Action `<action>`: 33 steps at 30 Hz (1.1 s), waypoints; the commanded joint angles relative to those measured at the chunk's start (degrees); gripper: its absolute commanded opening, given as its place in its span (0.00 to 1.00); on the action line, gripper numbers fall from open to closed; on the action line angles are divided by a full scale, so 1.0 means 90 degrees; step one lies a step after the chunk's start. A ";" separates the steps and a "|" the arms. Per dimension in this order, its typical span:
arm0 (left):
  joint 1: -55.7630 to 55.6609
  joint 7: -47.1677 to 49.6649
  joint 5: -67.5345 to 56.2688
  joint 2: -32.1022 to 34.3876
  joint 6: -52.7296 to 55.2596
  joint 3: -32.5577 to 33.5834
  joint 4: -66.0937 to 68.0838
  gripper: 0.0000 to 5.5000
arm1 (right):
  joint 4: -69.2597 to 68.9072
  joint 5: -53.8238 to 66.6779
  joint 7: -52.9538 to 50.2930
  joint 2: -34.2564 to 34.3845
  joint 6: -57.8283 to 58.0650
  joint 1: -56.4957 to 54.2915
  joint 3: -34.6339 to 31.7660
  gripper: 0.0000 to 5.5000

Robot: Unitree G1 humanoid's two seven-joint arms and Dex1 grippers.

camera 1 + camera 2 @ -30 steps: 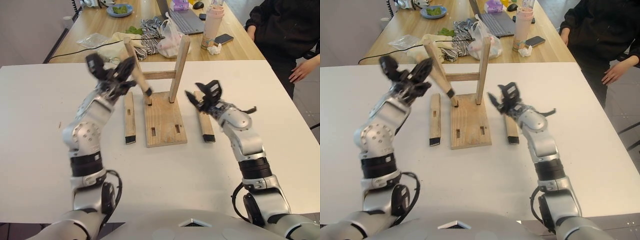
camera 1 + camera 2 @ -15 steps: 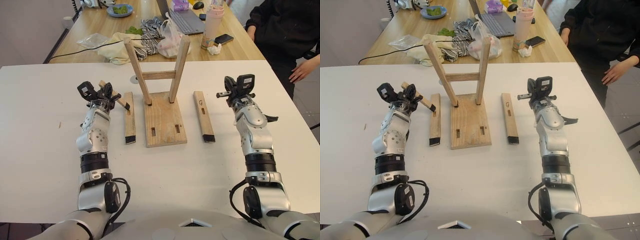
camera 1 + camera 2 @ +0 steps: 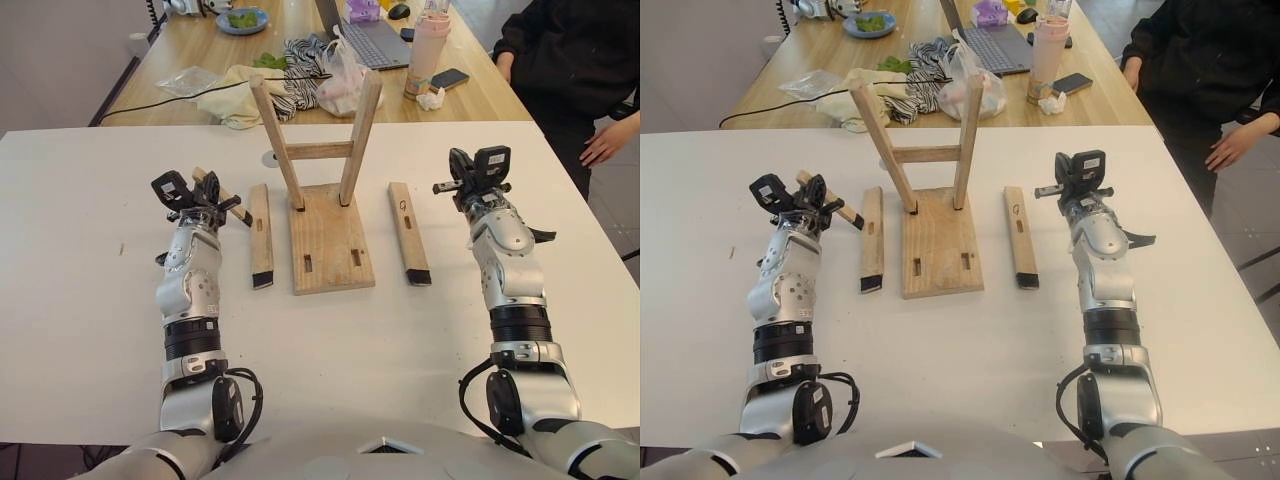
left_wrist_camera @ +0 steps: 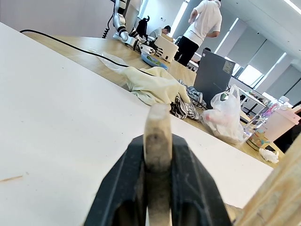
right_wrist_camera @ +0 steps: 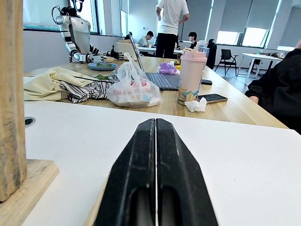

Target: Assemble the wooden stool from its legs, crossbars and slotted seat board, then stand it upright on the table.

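**Head views.** The seat board (image 3: pixel 330 250) lies flat on the white surface (image 3: pixel 90 270). Two legs (image 3: pixel 357 140) stand in its far slots, joined by a crossbar (image 3: pixel 318 150). One loose leg (image 3: pixel 260 240) lies just left of the board, and a second (image 3: pixel 408 235) lies just right. Farther left of the board, the left pincer (image 3: pixel 192 190) holds a short wooden bar (image 3: pixel 232 207).

**Left wrist view.** Its fingers (image 4: pixel 127 188) clamp that bar.

**Right wrist view.** The right pincer (image 5: pixel 155 123), right of the board, is pressed together and empty.

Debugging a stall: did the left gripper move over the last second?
Yes. The left gripper drew away from the upright stool leg, leftward and down toward the table.
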 commanded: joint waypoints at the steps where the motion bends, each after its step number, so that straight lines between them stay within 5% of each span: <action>1: 0.0102 0.0205 -0.0115 -0.0051 0.0594 -0.0094 -0.0541 0.07 | -0.0007 -0.0056 -0.0052 0.0079 -0.0065 -0.0007 0.0018 0.00; 10: 0.0336 0.0231 0.0164 -0.0274 0.0364 -0.0219 -0.0182 0.07 | 0.0023 -0.0068 -0.0040 0.0126 -0.0100 0.0006 0.0021 0.00; 23: 0.0984 -0.0602 0.1876 -0.0250 -0.3919 -0.1026 0.2870 0.07 | 0.0040 -0.0169 0.0305 0.0145 -0.0412 0.0177 0.0327 0.00; 33: 0.1391 -0.0686 0.2568 0.0221 -0.3916 -0.1463 0.4549 0.07 | 0.0184 -0.0048 0.0331 0.0037 -0.0362 0.0183 0.0159 0.00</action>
